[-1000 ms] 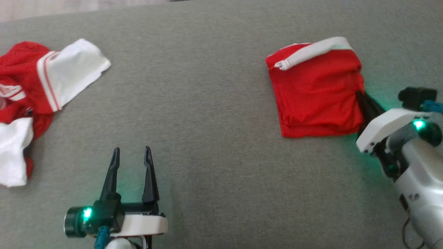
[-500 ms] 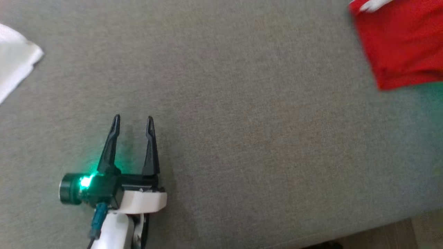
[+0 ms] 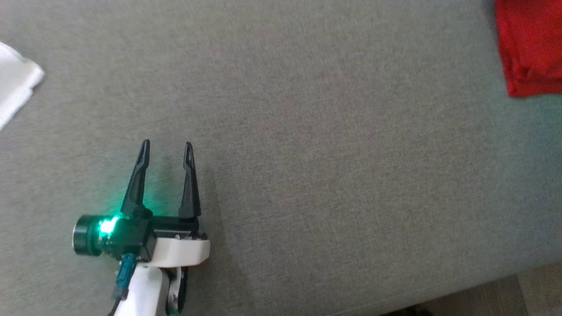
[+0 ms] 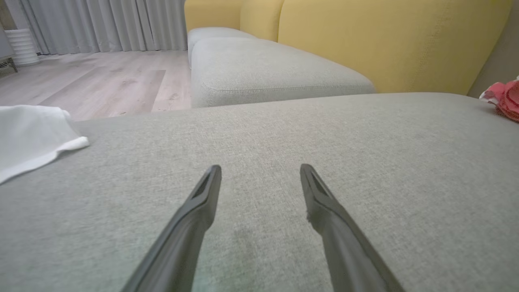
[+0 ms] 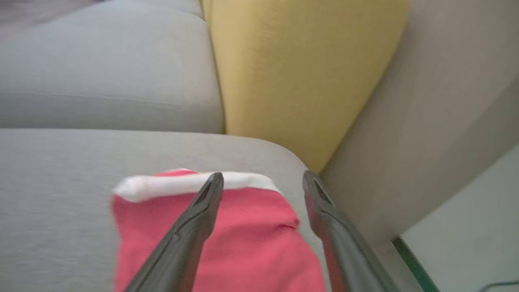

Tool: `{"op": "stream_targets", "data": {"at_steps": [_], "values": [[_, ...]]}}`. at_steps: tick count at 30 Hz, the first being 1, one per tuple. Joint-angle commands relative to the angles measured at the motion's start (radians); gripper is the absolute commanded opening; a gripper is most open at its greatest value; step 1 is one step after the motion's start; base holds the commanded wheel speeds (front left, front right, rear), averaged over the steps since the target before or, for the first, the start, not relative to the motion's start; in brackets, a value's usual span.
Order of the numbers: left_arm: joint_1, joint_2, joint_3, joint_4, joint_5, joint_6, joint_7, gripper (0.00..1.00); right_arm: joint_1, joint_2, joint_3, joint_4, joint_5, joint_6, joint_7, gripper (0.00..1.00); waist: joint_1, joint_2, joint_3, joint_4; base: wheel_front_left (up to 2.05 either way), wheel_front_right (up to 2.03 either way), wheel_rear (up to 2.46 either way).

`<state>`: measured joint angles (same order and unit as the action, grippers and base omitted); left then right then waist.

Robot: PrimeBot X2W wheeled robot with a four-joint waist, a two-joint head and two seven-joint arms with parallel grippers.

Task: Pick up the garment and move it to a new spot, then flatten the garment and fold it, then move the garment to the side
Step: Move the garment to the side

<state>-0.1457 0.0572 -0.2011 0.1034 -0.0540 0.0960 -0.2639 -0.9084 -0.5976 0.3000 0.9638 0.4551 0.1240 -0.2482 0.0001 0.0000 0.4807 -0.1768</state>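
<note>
Open and empty, the left pincer (image 3: 166,144): both dark fingers spread, low over the bare grey sofa cushion (image 3: 329,175). Ahead and to the left of that pincer, a corner of white cloth (image 3: 15,85), well apart from the fingertips. Far off to its right, at the head view's upper corner, the folded red garment (image 3: 529,48). Open too, the right pincer (image 5: 262,176), gripping nothing: fingers parted above the garment, the one on the wrist view's left crossing the red cloth and its white band (image 5: 162,187), the other along the garment's edge. Straight ahead of the right pincer, a yellow backrest (image 5: 292,73), somewhat blurred.
</note>
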Motion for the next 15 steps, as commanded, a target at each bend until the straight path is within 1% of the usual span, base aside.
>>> {"op": "stream_targets", "data": {"at_steps": [1, 2, 3, 7, 8, 12, 15], "values": [[0.005, 0.0, 0.026, -0.006, -0.014, 0.009, 0.002, 1.0, 0.072, 0.02, -0.018, -0.071, -0.03, 0.007, -0.013, 1.0, -0.0001, 0.0, -0.088, 0.028, 0.0, 0.0, 0.0], [0.015, -0.001, 0.024, 0.002, -0.019, 0.012, 0.002, 1.0, 0.107, 0.047, -0.031, -0.109, -0.049, 0.007, -0.013, 1.0, -0.0001, 0.0, -0.12, 0.038, 0.0, 0.0, 0.0], [0.034, -0.003, 0.02, 0.017, -0.031, 0.016, 0.002, 1.0, 0.192, 0.103, -0.056, -0.183, -0.072, 0.007, -0.013, 1.0, -0.0001, 0.0, -0.183, 0.06, 0.0, 0.0, 0.0], [0.079, -0.006, 0.02, 0.055, -0.058, 0.028, 0.002, 1.0, 0.385, 0.215, -0.08, -0.313, -0.123, 0.007, -0.013, 1.0, -0.0001, 0.0, -0.332, 0.11, 0.0, 0.0, 0.0], [0.079, -0.006, 0.02, 0.055, -0.058, 0.028, 0.002, 1.0, 0.385, 0.215, -0.08, -0.313, -0.123, 0.007, -0.013, 1.0, -0.0001, 0.0, -0.332, 0.11, 0.0, 0.0, 0.0], [0.135, -0.006, 0.018, 0.085, -0.08, 0.036, 0.002, 1.0, 0.581, 0.329, -0.097, -0.465, -0.154, 0.007, -0.013, 1.0, -0.0001, 0.0, -0.466, 0.158, 0.0, 0.0, 0.0], [0.152, -0.007, 0.01, 0.089, -0.052, 0.043, 0.002, 1.0, 0.706, 0.403, -0.148, -0.589, -0.194, 0.007, -0.013, 1.0, -0.0001, 0.0, -0.509, 0.197, 0.0, 0.0, 0.0]]}}
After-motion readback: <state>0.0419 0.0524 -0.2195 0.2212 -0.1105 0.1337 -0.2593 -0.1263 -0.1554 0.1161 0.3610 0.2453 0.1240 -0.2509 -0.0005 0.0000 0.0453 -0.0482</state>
